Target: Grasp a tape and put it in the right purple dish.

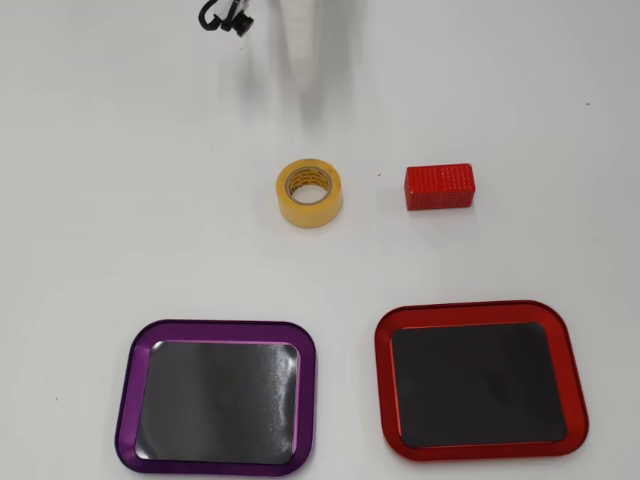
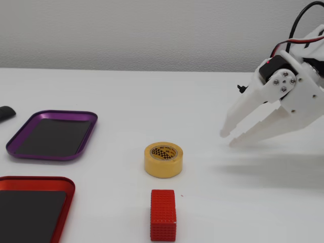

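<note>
- So, nothing done yet, by the look of it: tape (image 2: 163, 159) sits on bare table, mid-table, untouched; dish (image 2: 53, 135) is empty.
- Gripper (image 2: 230, 138) hangs above table near the right edge in the fixed view, fingers pointing down-left toward the tape; holding nothing, jaws a little apart, tips close together.
- Overhead view: only a blurred white finger (image 1: 303, 55) shows, coming in from the top edge; can't read jaw state there.
- Tape vs gripper: well apart, no contact. Fixed view: tape is left of and below the fingertips. Overhead: tape (image 1: 310, 193) lies straight below the finger, toward table centre.
- Tape lies flat, core hole facing up, tan printed core visible inside yellow roll.
- Red block (image 1: 439, 187) sits just beside tape, apart from it (right of it in overhead view); not a task item.
- Dish (image 1: 216, 395) is near the bottom-left corner in overhead view; red tray (image 1: 480, 379) next to it near the bottom-right corner. Both well apart from tape.
- Left to do, as I judge: reach + lower over tape, close on it, lift, carry to dish, release. Whole task basically ahead.
- Likely needs wider opening before the grab; jaws look too narrow for the roll's outside.
</note>
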`<state>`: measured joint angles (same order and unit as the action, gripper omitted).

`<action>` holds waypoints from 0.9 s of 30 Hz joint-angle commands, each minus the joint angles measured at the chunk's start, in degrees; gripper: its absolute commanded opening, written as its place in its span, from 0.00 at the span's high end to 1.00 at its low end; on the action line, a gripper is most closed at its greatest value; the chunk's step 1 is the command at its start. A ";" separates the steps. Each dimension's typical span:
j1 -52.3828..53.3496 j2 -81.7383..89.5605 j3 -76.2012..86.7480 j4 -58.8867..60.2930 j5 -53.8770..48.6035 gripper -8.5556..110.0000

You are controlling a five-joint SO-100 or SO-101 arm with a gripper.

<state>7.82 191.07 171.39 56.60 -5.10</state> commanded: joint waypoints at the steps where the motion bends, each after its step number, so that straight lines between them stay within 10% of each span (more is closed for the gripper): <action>1: 0.00 -1.76 -7.65 -1.05 -0.88 0.90; 17: -5.10 -79.80 -57.39 12.22 -1.32 0.81; 27: -4.39 -86.66 -63.63 13.10 -1.41 0.81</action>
<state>3.16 104.24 109.78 69.52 -6.42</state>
